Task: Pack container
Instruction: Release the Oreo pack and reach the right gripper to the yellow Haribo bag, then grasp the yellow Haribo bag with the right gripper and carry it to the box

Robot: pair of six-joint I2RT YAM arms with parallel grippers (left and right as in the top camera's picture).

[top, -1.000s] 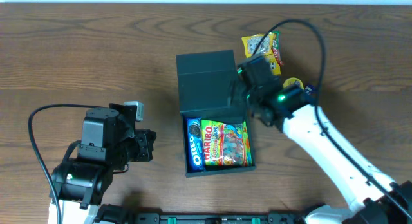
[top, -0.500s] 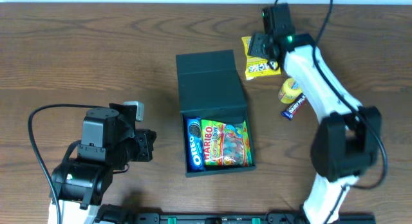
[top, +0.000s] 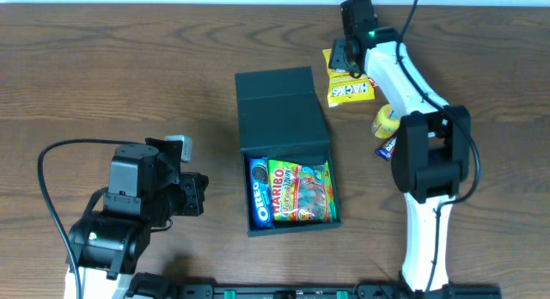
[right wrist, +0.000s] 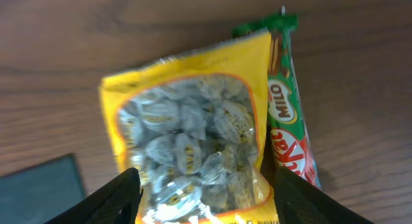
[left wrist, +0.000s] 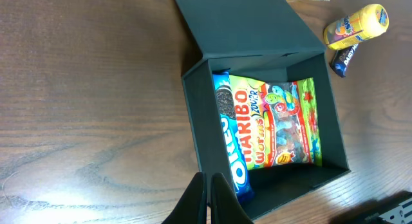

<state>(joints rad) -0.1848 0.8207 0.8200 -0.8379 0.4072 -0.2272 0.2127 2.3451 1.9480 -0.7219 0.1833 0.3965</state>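
Observation:
The container (top: 284, 123) is a dark teal-black box, lid flap open toward the far side, mid-table; it also shows in the left wrist view (left wrist: 257, 69). Inside lie a blue Oreo pack (top: 258, 192) and a Haribo bag (top: 301, 192). My right gripper (top: 346, 57) is open, its fingers (right wrist: 206, 201) spread on either side of a yellow bag of wrapped candies (right wrist: 193, 147), also visible from overhead (top: 350, 84). A Milo bar (right wrist: 288, 121) lies along the bag's right side. My left gripper (left wrist: 209, 201) is shut and empty, just left of the box's near corner.
A small yellow bottle (top: 387, 121) and a dark blue snack bar (top: 388, 147) lie right of the box; both show in the left wrist view, bottle (left wrist: 357, 24) and bar (left wrist: 344, 56). The table's far edge runs just behind the right gripper.
My right arm has swung from above the box's far right corner back to the far edge, over the yellow candy bag. The left arm has not moved.

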